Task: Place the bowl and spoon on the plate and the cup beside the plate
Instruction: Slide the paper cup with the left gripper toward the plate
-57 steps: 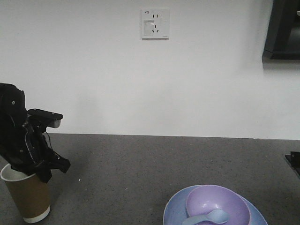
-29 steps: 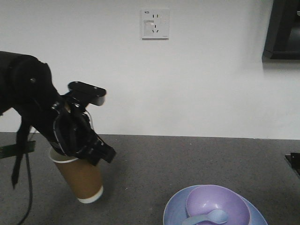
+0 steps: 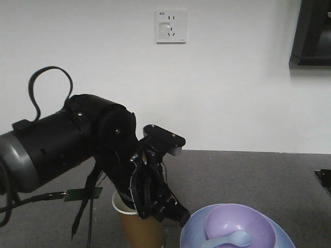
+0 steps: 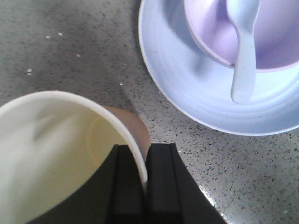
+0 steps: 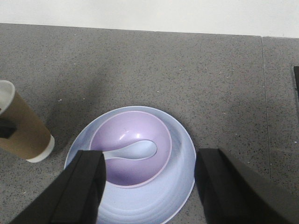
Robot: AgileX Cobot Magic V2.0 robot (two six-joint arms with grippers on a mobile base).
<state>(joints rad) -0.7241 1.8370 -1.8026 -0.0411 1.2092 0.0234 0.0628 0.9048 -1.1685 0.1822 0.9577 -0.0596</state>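
Landmark: the plate (image 5: 180, 184), round, pale blue, on the grey speckled worktop (image 5: 187, 70).

Item 1. Right pincer (image 5: 149, 186): seen from its own wrist view, two dark fingers (image 5: 79, 191) spread wide, one on each side of the plate and above it; nothing between them.

Item 2. Plate: nearest the front edge in the front-facing view (image 3: 192, 232); shallow raised rim, faint concentric rings visible in the left wrist view (image 4: 187, 88).

Item 3. Bowl (image 5: 126, 133): lavender-purple, sitting on the plate, set toward the plate's far side; also in the front view (image 3: 248, 225).

Item 4. Spoon (image 5: 133, 150): pale blue-white, scoop resting inside the bowl, stubby handle lying over the bowl's rim and out above the plate (image 4: 244, 51).

Item 5. Cup (image 5: 21, 128): brown paper, cream-white inside and rim, pale base; just beside the plate on its left, tilted with the rim leaning away from the plate. Whether the base touches the worktop, cannot tell. In the front view (image 3: 142, 232) it is held close against the plate's edge, a narrow gap showing in the left wrist view (image 4: 56, 149).

Item 6. Left pincer (image 4: 140, 182): closed on the cup's rim, one finger (image 4: 161, 186) outside the wall, the other inside. The black left arm (image 3: 67, 144) reaches in from the left of the plate.

Item 7. White wall (image 3: 232, 93) behind the worktop, farthest from the plate, with a socket plate (image 3: 171, 26).
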